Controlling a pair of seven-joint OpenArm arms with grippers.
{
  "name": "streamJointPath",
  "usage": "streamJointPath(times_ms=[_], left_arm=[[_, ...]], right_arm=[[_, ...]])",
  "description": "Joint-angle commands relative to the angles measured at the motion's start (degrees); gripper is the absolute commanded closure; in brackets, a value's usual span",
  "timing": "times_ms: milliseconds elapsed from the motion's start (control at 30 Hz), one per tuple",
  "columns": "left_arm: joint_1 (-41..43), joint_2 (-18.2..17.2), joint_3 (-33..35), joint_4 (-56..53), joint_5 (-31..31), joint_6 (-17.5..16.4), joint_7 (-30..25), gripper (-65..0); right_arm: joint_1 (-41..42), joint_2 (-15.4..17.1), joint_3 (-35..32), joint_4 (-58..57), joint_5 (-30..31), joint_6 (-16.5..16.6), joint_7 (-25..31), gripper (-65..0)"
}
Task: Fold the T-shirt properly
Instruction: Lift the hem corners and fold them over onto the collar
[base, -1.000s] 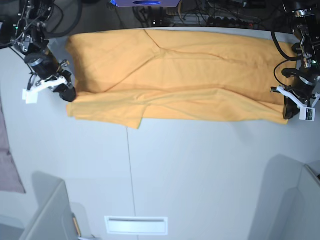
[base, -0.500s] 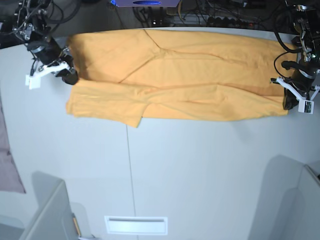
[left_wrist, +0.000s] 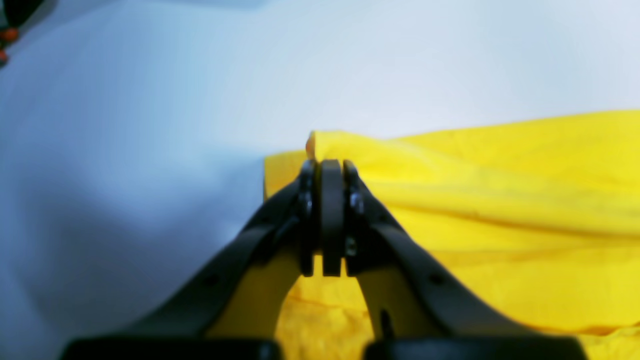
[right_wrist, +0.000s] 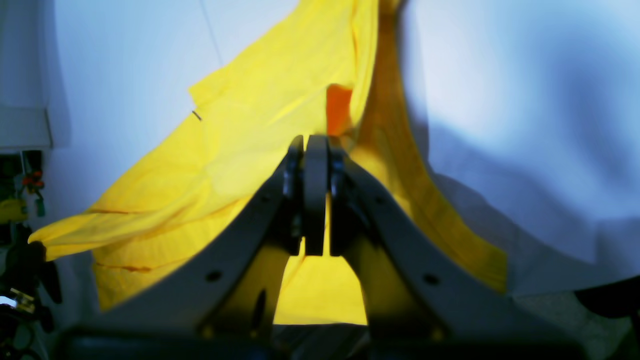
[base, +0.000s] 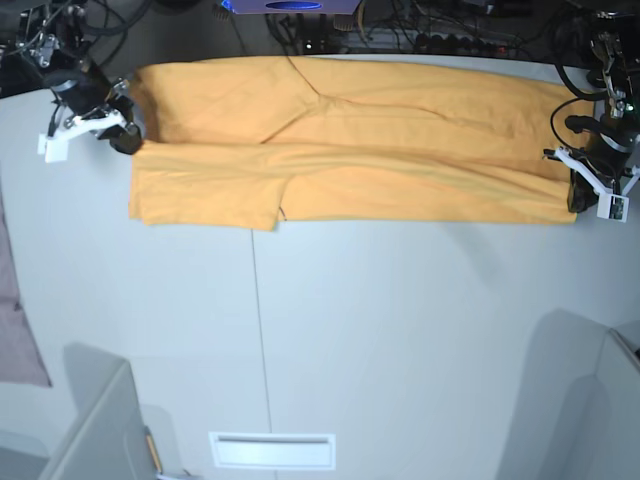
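Note:
The orange-yellow T-shirt (base: 350, 140) lies stretched across the far part of the white table, its near edge folded up over the body. It also shows in the left wrist view (left_wrist: 500, 200) and the right wrist view (right_wrist: 240, 150). My left gripper (base: 576, 198) is at the shirt's right end, shut on a fold of the cloth (left_wrist: 325, 145). My right gripper (base: 128, 140) is at the shirt's left end, shut on the cloth, which it holds lifted (right_wrist: 320, 140).
A pale pinkish-grey cloth (base: 18, 330) lies at the left edge of the table (base: 400, 330). A white slotted plate (base: 272, 450) sits at the front. Grey panels stand at the front left (base: 95, 420) and front right (base: 580, 400). Cables run behind the table.
Both grippers have moved toward the far edge with the shirt's near edge in them. The folded flap has gone further up over the body, and the shirt is now a narrower band.

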Motion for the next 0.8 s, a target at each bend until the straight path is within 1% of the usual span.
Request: streamJointPath(times_ms=[0,133,267,367,500,567,633,767], left_arm=[[0.6,-1.2,-0.6,1.1,-0.3,0.1,-1.3,0.0],[2.0,-1.2,-0.7,1.8,-0.3,0.1,-1.4,0.0],[3.3,-1.2,-0.7,1.8,-0.3,0.1,-1.4,0.0],[3.4,-1.2,-0.7,1.5,-0.3,0.1,-1.4,0.0],[4.4,-1.2,-0.8,1.8,-0.3,0.2,-1.4,0.0],[4.4,-1.3,-0.8,1.8,0.1,0.2,-1.4,0.0],[5.0,-1.1,-0.8,1.8,3.0,0.3,-1.4,0.0],[5.2,-0.7,-0.8,1.8,8.1,0.3,-1.6,0.0]], right_arm=[[-0.9,0.6,0.2,1.1,0.8,0.8,0.9,0.0],[-2.5,0.8,0.4,1.1,3.7,0.8,1.0,0.0],[-3.1,0.5,0.2,0.7,1.9,0.8,1.0,0.0],[-3.2,-0.8,0.2,0.2,1.0,0.8,1.0,0.0],[-3.1,-0.9,0.1,-0.1,-1.1,0.8,0.9,0.0],[-3.0,-0.9,0.1,-0.2,-1.2,0.8,-0.9,0.0],[-2.7,-0.9,0.2,-0.2,-1.2,0.7,-2.9,0.0],[-2.4,-1.0,0.2,-0.2,-1.2,0.7,-3.6,0.0]])
